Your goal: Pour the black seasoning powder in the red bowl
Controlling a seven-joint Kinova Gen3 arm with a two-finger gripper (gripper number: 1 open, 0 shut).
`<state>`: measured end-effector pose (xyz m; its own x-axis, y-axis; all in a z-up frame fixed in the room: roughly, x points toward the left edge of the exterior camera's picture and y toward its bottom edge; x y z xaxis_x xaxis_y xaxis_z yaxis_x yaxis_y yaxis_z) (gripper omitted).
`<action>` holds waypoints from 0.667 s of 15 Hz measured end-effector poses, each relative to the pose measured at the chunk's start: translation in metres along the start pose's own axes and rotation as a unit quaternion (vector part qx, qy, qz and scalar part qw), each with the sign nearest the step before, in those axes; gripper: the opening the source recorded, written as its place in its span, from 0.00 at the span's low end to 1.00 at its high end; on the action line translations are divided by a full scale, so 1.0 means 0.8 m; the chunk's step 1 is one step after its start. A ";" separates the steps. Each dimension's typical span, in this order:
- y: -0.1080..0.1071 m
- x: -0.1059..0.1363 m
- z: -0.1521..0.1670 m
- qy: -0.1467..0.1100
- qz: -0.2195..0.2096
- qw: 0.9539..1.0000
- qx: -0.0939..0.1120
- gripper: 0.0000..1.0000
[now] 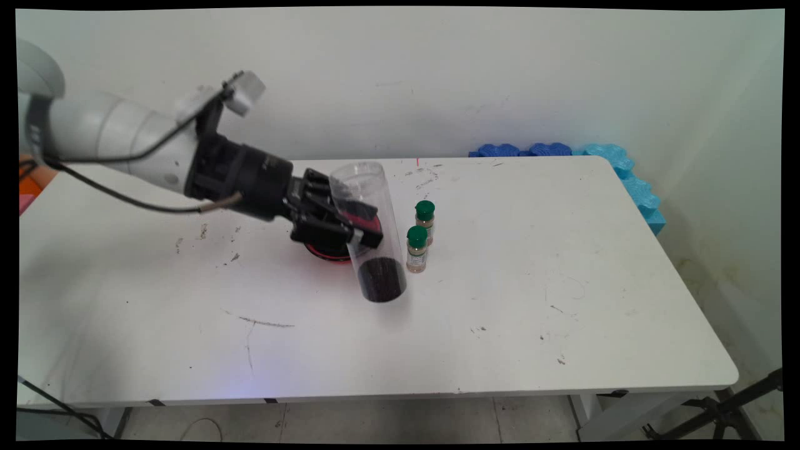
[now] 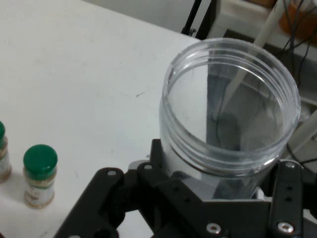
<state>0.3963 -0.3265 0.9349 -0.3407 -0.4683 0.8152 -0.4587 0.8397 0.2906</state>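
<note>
While clamped on the clear plastic jar (image 1: 369,228), the pincer (image 1: 365,231) grips mid-wall; judged light, slick, thin-walled. Dark contents (image 1: 382,280) bottom-weight it; two spice bottles (image 1: 417,249) stand just beyond.

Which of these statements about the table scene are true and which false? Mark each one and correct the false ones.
1. The gripper is shut on a clear jar. True.
2. The jar has a lid on. False: its mouth is open.
3. Two green-capped bottles stand beside the jar. True.
4. The bottles lie on their sides. False: both stand upright.
5. Something dark sits in the jar's lower end. True.
6. Blue foam lies at the table's near left corner. False: it is at the far right corner.
</note>
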 end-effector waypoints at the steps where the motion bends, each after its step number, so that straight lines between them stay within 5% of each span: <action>1: 0.000 0.004 -0.005 0.002 -0.007 1.000 -0.003 0.00; 5: -0.002 0.024 -0.024 0.013 -0.061 0.998 -0.012 0.00; 10: -0.015 0.043 -0.039 0.020 -0.159 0.987 -0.014 0.00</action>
<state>0.4156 -0.3444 0.9746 -0.1506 -0.6991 0.6990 -0.5142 0.6593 0.5486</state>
